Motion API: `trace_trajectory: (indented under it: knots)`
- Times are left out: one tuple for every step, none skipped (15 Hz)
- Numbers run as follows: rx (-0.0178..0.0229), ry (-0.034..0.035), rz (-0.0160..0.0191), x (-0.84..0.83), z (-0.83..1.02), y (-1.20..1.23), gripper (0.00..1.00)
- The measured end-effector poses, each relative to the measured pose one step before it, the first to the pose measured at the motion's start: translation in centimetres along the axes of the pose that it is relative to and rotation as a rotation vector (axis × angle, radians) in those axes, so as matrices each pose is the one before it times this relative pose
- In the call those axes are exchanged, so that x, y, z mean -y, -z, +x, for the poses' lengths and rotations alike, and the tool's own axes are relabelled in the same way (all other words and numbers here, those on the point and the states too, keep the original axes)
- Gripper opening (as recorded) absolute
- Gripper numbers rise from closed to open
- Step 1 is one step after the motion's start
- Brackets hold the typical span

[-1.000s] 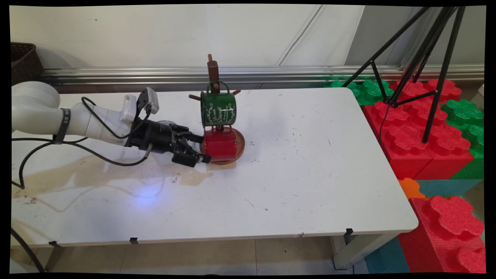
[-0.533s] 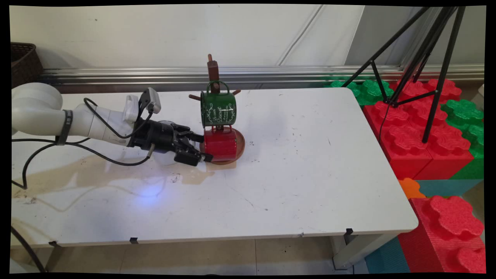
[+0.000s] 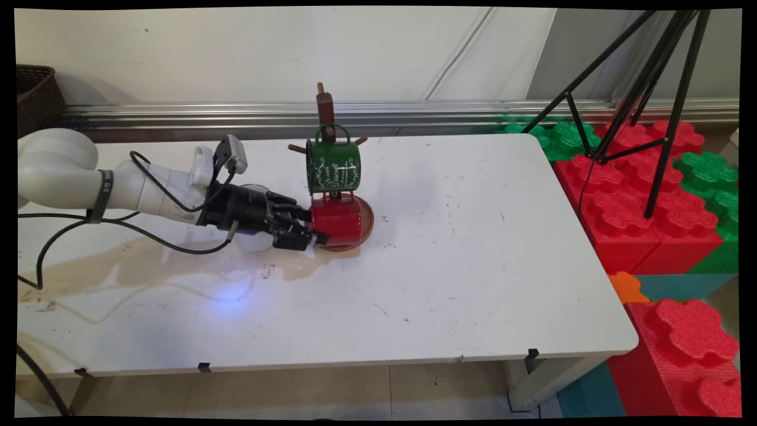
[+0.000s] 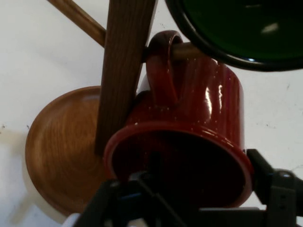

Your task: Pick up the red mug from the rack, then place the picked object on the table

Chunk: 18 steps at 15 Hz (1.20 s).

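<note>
Straddling the rim of the red mug [image 3: 337, 219] hung low on the wooden mug tree [image 3: 326, 112], the claw [image 3: 314, 226], spread but not clenched, has edged closer than a second ago above the counter [image 3: 449, 248].

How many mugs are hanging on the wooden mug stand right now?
2: a green mug on an upper peg, and a red mug on a lower peg, by the gripper. None seems hidden.

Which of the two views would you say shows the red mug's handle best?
The hand view: the red mug hangs by its handle on a peg of the wooden stand. The main view shows the mug's side and only a little of its handle.
</note>
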Motion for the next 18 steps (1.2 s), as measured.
trace_trajectory:
  knots:
    - [-0.00028,0.00181,-0.00186,-0.028,-0.021,-0.005,0.00]
    - [-0.00075,0.00223,-0.00246,-0.035,-0.024,0.020,0.00]
    - [-0.00031,0.00248,-0.00375,-0.057,-0.036,0.039,0.00]
    - [-0.00015,0.00173,-0.00306,-0.057,-0.025,0.039,0.00]
    - [0.00032,0.00188,-0.00425,-0.063,-0.030,0.045,0.00]
    - [0.00038,0.00144,-0.00411,-0.065,-0.038,0.070,0.00]
    - [0.00035,0.00135,-0.00287,-0.039,-0.017,0.043,0.00]
    - [0.00075,0.00086,-0.00614,-0.051,0.021,0.020,0.00]
    - [0.00000,0.00190,-0.00344,-0.071,-0.050,0.114,0.00]
    - [0.00007,0.00057,-0.00319,-0.042,-0.006,0.060,0.00]
    - [0.00010,0.00057,-0.00352,-0.029,0.010,0.049,0.00]
    - [-0.00014,0.00025,-0.00348,-0.048,0.010,0.056,0.00]
    - [-0.00025,0.00041,-0.00352,-0.055,0.017,0.055,0.00]
    - [-0.00048,0.00021,-0.00270,-0.043,0.021,0.055,0.00]
    - [-0.00093,0.00031,-0.00392,-0.072,0.022,0.111,0.00]
    - [-0.00081,-0.00051,-0.00397,-0.069,0.043,0.088,0.00]
    - [-0.00065,-0.00081,-0.00492,-0.066,0.065,0.070,0.00]
    - [-0.00172,-0.00089,-0.00668,-0.128,0.082,0.142,0.00]
